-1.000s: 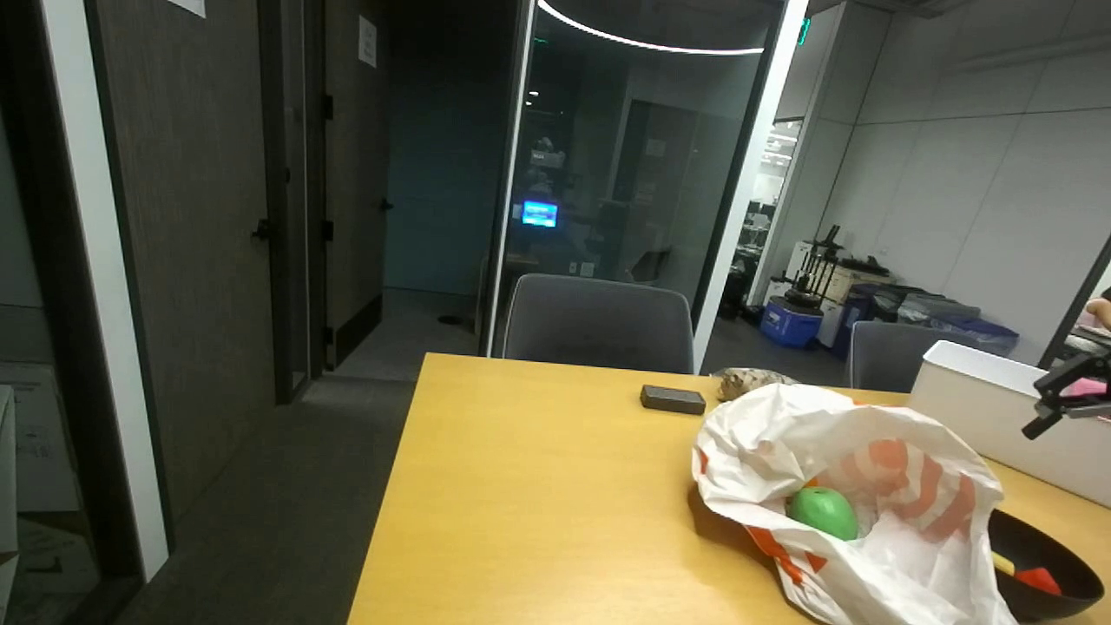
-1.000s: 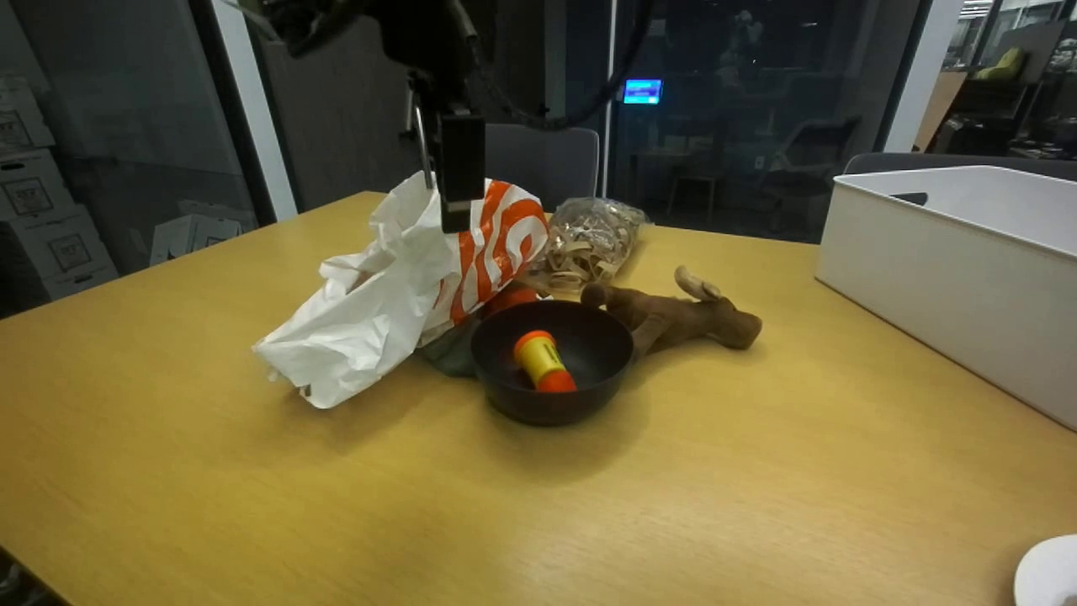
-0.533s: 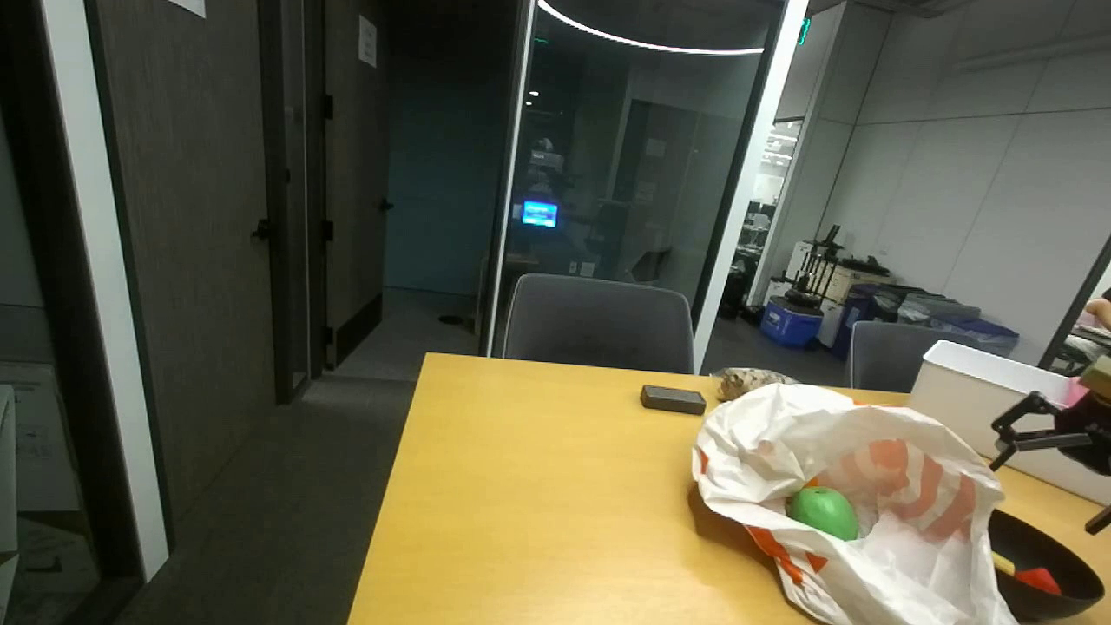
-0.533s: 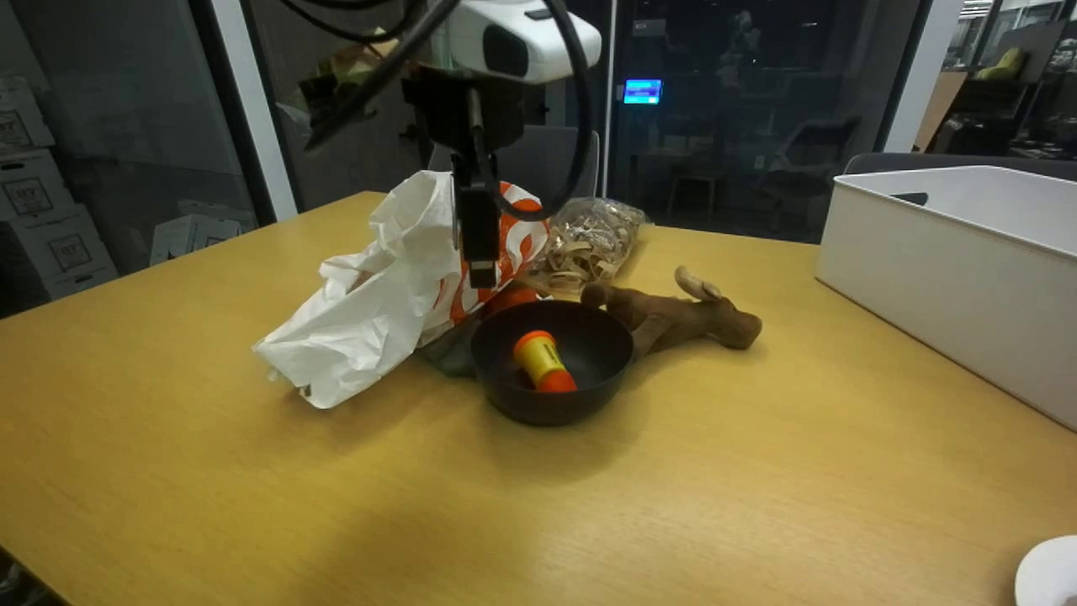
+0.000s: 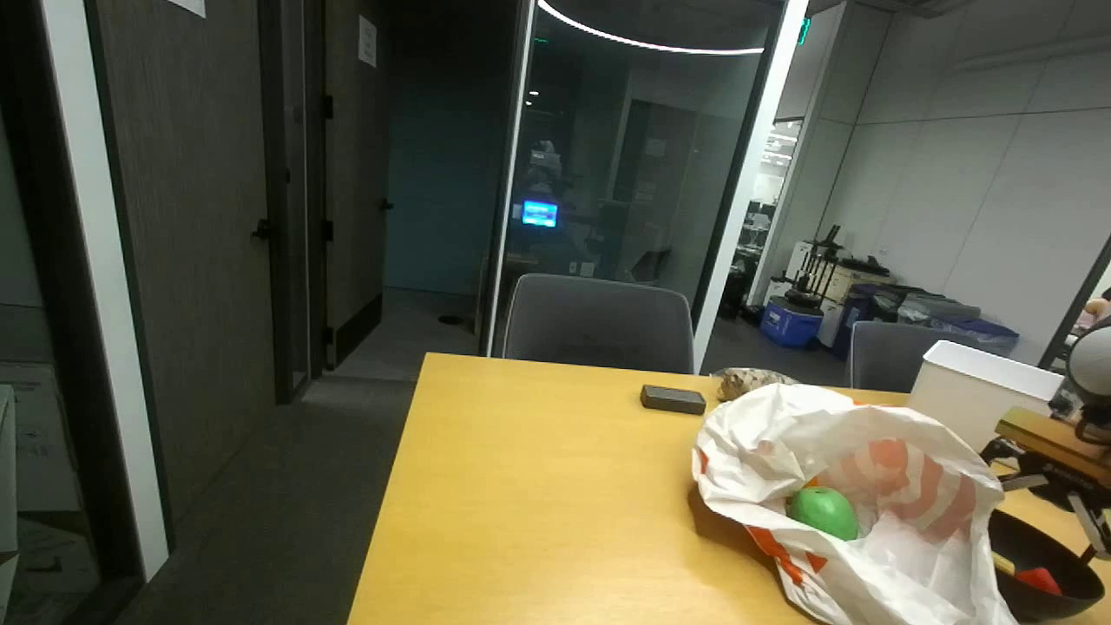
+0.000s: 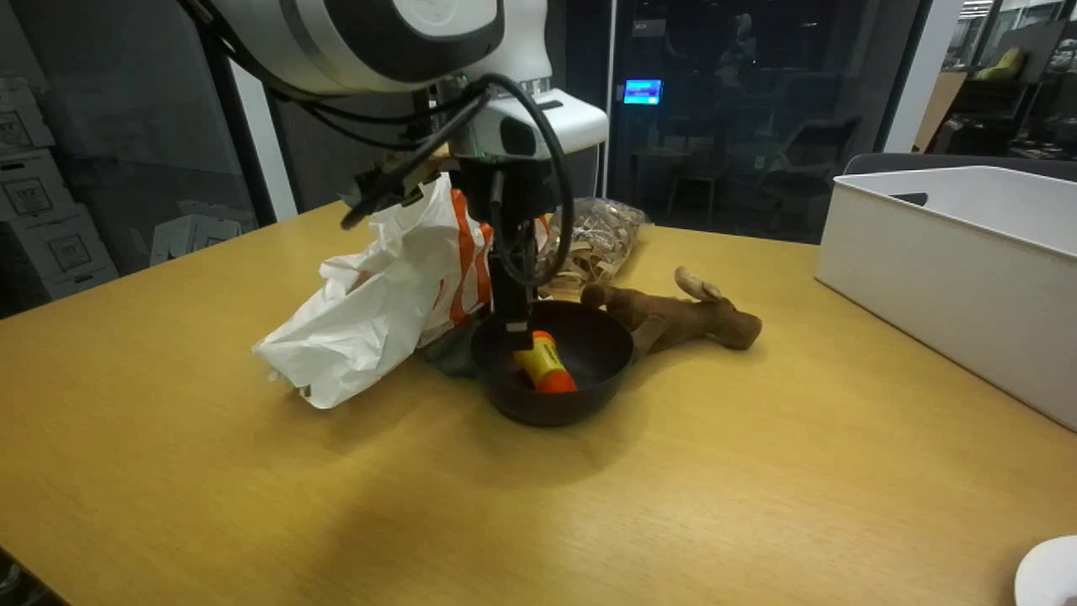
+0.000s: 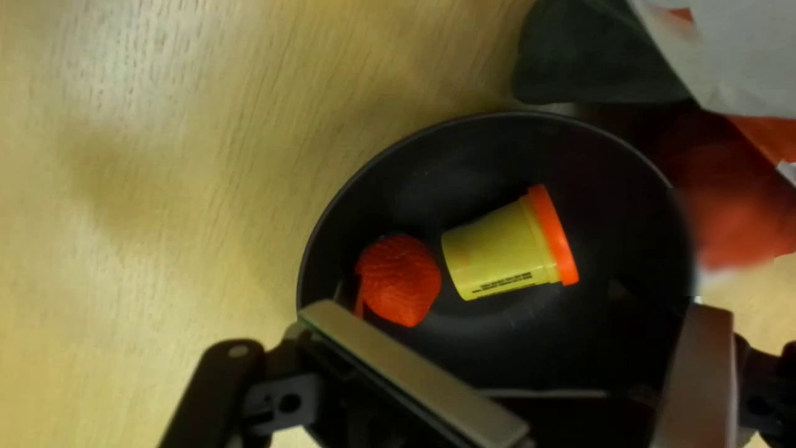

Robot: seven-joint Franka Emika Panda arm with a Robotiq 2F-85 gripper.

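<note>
Tabletop (image 7: 168,236): wood-toned, under black bowl (image 7: 448,171).
Claw (image 7: 556,367): spread, holding nothing.
Yellow tub (image 7: 497,258): in bowl, about twelve o'clock from claw (wrist view); long axis roughly eight-to-two.

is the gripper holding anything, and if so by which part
Nothing is held: the gripper stands open at the black bowl, nothing between its fingers.

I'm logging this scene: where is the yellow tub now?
In the wrist view, the yellow tub lies on its side in the black bowl, right of the red lump.
</note>
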